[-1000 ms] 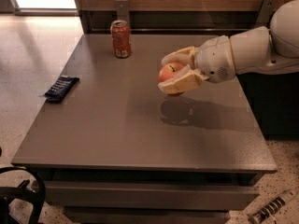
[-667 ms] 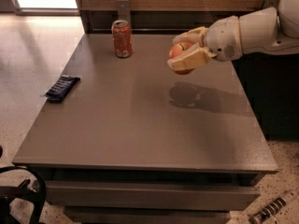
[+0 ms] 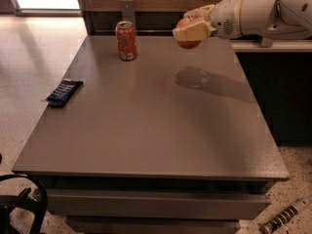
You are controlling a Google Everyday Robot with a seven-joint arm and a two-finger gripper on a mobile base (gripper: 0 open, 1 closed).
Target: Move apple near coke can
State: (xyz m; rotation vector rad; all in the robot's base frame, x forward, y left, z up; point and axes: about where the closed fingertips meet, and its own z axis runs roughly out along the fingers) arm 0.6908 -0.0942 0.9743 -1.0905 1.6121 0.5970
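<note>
Apple (image 3: 187,44): pinched in gripper (image 3: 191,26), aloft over table (image 3: 146,130); stem hidden. Can (image 3: 126,41) upright, leftward; packet (image 3: 64,91) far left.

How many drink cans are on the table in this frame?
1. The coke can stands upright near the far edge of the table; the gripper, holding the apple, hovers right of it in view.

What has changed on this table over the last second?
The gripper, shut on the apple, has carried it higher and toward the far edge of the table, where the coke can stands. Nothing was let go. The can and the dark blue packet stayed put.
</note>
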